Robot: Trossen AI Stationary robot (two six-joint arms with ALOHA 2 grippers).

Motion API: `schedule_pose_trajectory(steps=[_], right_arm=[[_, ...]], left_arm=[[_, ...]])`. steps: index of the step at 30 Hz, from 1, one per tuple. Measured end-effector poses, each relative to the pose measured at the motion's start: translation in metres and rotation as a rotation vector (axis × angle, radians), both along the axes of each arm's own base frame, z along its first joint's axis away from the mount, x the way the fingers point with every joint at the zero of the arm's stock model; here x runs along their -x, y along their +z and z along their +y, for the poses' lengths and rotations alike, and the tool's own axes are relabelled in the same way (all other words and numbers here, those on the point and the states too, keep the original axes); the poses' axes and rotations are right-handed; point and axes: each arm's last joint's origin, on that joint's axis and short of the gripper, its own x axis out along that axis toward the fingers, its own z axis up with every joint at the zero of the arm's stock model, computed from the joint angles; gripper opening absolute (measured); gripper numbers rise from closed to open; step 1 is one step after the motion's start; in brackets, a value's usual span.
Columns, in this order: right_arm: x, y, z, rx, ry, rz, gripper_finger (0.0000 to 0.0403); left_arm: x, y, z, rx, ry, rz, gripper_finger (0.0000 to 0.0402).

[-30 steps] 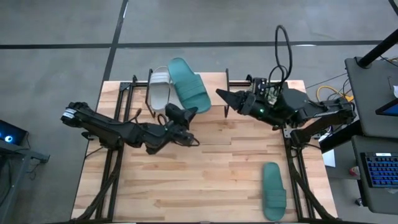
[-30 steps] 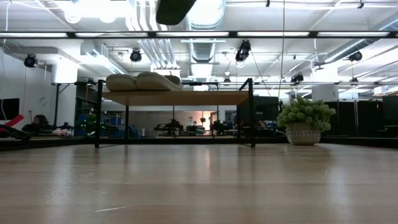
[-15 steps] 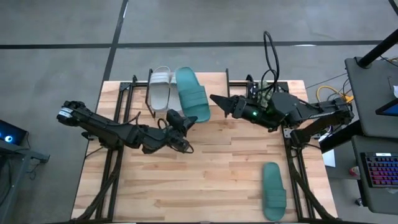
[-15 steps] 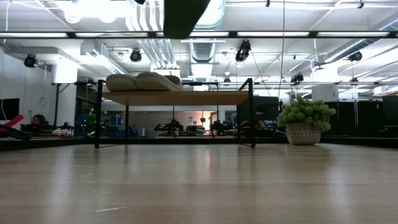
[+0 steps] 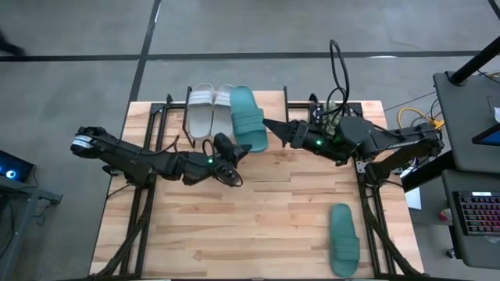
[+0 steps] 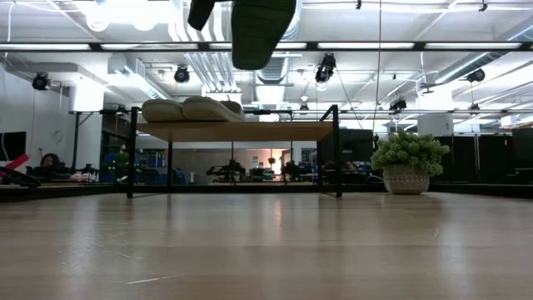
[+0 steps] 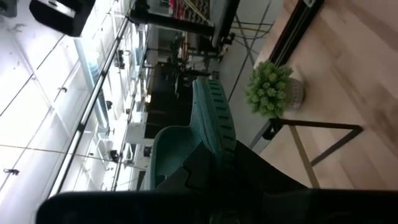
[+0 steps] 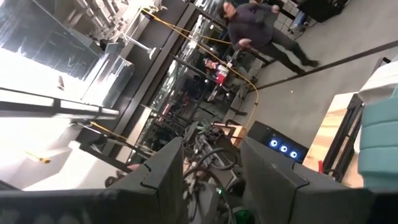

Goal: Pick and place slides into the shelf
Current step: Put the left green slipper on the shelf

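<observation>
Two grey-white slides [image 5: 202,112] lie on the shelf [image 6: 237,131].

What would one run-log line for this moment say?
left gripper: shut on teal slide, over shelf | right gripper: open, beside it | white slides: on shelf | second teal slide: on table

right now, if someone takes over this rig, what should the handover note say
Left hand: shut on a teal slide, holding it above the shelf next to the two grey-white slides.
Right hand: open, empty, right beside the held teal slide.
Done: both grey-white slides sit side by side on the shelf.
Left: release this teal slide onto the shelf, then fetch the second teal slide lying on the table near the right arm's front corner.
</observation>
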Motion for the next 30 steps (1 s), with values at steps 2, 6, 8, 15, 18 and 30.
schedule_pose_trajectory(steps=[2,6,8,15,18,30], right_arm=[[-0.001,-0.001,0.0,-0.002,0.0,0.002,0.0153],[-0.004,-0.003,0.001,-0.009,-0.004,0.005,0.0153],[-0.005,-0.004,0.001,-0.008,-0.005,0.007,0.0153],[-0.005,-0.003,0.001,-0.026,-0.005,-0.001,0.0153],[-0.004,-0.003,0.001,-0.031,-0.004,-0.004,0.0153],[-0.013,-0.007,0.003,-0.037,-0.005,-0.015,0.0153]], left_arm=[[0.0,-0.001,0.005,0.002,-0.004,-0.003,0.0018],[-0.002,-0.004,0.015,0.007,-0.007,-0.009,0.0018],[-0.003,-0.003,0.019,0.013,-0.028,-0.033,0.0018],[-0.007,-0.002,0.035,0.02,-0.051,-0.048,0.0018],[-0.007,-0.002,0.042,0.047,-0.062,-0.064,0.0018],[-0.006,-0.021,0.065,0.072,-0.052,-0.06,0.0018]])
